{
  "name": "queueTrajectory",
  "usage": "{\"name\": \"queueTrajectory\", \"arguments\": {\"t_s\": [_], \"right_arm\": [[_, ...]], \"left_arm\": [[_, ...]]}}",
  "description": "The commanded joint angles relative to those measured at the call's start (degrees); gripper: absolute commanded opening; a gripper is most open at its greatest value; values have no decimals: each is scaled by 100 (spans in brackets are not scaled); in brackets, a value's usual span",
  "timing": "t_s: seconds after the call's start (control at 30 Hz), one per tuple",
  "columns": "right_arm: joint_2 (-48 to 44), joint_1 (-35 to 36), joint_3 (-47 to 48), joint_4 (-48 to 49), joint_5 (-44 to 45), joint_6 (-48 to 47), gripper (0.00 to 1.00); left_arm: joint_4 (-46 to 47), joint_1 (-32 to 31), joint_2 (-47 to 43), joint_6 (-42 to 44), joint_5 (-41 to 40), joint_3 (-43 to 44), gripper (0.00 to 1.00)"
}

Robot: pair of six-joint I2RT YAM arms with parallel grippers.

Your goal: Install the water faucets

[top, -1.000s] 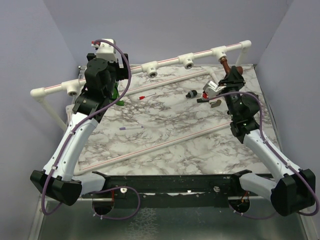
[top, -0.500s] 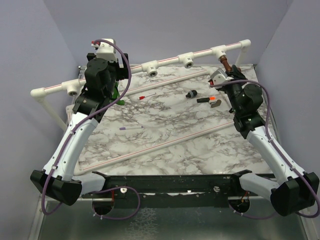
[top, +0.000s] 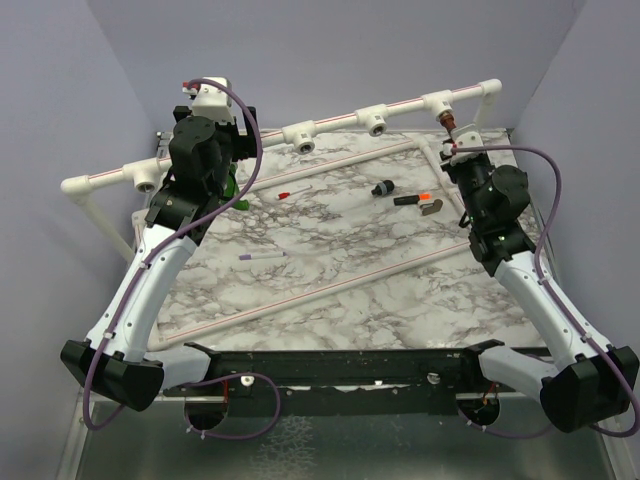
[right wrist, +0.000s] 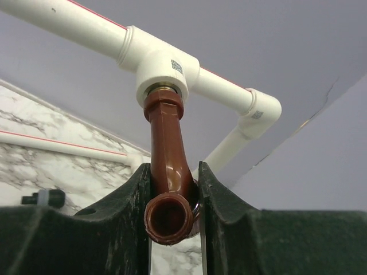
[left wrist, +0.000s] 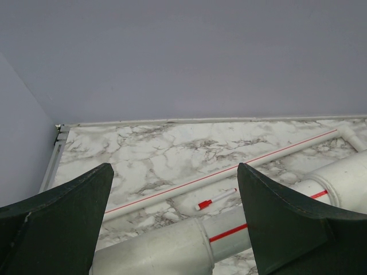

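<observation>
Your right tool (right wrist: 173,182) is pinching the reddish-brown faucet (right wrist: 167,143) at its bend. The round open mouth faces the wrist camera, nearest of all. From there the faucet's body runs up toward 12 o'clock, and its far end sits in the downward socket of a white T-fitting (right wrist: 163,64) on the raised pipe rail (top: 335,120). Past that, at 2 o'clock in the wrist view, the rail ends in an elbow (right wrist: 265,109).

From above, this joint is at about 1 o'clock on the marble worktop (top: 350,300).

Your left tool (left wrist: 174,172) is spread wide with nothing between its fingers (left wrist: 69,217). It hangs over a thick white pipe (left wrist: 172,246) near 10 o'clock. Beyond the pipe lies a red-tipped stick (left wrist: 216,198), then a thin red-striped pipe (left wrist: 172,188).

The green faucet (top: 232,186) shows just beside the left arm's black wrist, partly hidden, so you cannot tell how it rests.
</observation>
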Motion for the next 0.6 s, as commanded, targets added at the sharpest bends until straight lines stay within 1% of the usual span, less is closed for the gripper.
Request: {"name": "queueTrajectory", "arguments": {"t_s": [0.0, 0.23, 0.57], "right_arm": [[-56, 36, 272, 700, 11, 2084, 1], [-91, 34, 399, 406, 85, 3417, 0], [-169, 34, 536, -2, 261, 5580, 1]], "left_arm": [[-1115, -225, 169, -188, 506, -254, 89], [-1114, -234, 147, -187, 506, -255, 89], [-1115, -247, 128, -195, 515, -269, 89]]}}
